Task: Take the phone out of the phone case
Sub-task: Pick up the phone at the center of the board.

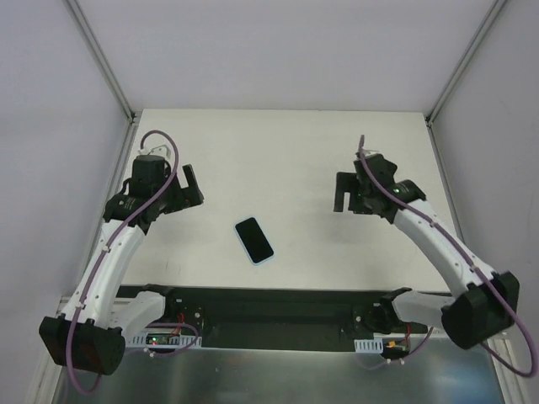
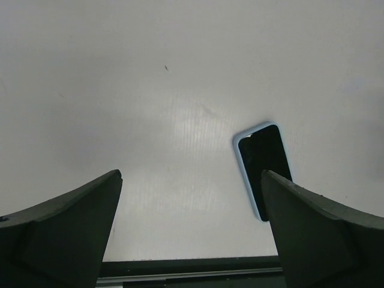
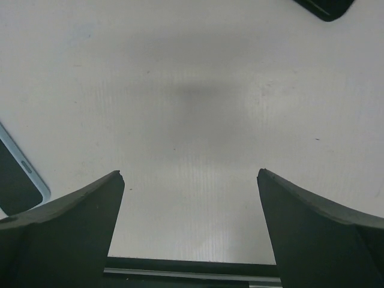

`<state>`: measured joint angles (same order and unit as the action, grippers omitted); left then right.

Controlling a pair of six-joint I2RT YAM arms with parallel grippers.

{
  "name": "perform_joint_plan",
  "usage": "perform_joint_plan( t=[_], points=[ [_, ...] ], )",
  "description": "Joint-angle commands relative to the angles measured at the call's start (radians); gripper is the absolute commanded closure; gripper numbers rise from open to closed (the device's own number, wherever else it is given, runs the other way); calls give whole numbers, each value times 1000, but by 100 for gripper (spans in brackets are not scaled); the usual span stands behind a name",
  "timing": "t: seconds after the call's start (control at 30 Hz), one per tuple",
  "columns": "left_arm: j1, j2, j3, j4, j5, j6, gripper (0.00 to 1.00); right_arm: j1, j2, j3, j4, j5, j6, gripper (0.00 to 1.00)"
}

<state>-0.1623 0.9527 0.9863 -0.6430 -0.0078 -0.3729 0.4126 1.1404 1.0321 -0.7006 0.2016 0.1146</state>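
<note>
A black phone (image 1: 253,239) lies face up in a light blue phone case (image 1: 267,261) on the white table, near the front middle. My left gripper (image 1: 190,188) hovers open to the phone's upper left, apart from it. My right gripper (image 1: 342,193) hovers open to its upper right, also apart. In the left wrist view the phone (image 2: 264,159) lies on the right, partly behind the right finger, with the gripper (image 2: 191,174) open over bare table. In the right wrist view the phone (image 3: 13,180) shows at the lower left edge, beside the open gripper (image 3: 190,173).
The white table (image 1: 278,151) is closed in by white walls and grey corner posts (image 1: 101,59). A black rail (image 1: 269,307) with the arm bases runs along the near edge. A dark rounded shape (image 3: 324,7) shows at the top right edge of the right wrist view.
</note>
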Motion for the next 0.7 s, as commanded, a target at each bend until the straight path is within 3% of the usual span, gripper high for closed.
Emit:
perform_joint_plan(
  t=[0.0, 0.2, 0.4, 0.67],
  points=[
    [-11, 102, 11, -55, 140, -58, 1, 52, 175, 83, 3, -4, 22, 4],
    [-155, 138, -34, -73, 62, -136, 1, -56, 346, 192, 4, -2, 49, 4],
    [-181, 120, -55, -73, 65, -161, 1, -228, 557, 391, -48, 51, 83, 4],
    [-181, 90, -54, -73, 57, -175, 1, -346, 878, 655, -132, 4, 120, 4]
  ],
)
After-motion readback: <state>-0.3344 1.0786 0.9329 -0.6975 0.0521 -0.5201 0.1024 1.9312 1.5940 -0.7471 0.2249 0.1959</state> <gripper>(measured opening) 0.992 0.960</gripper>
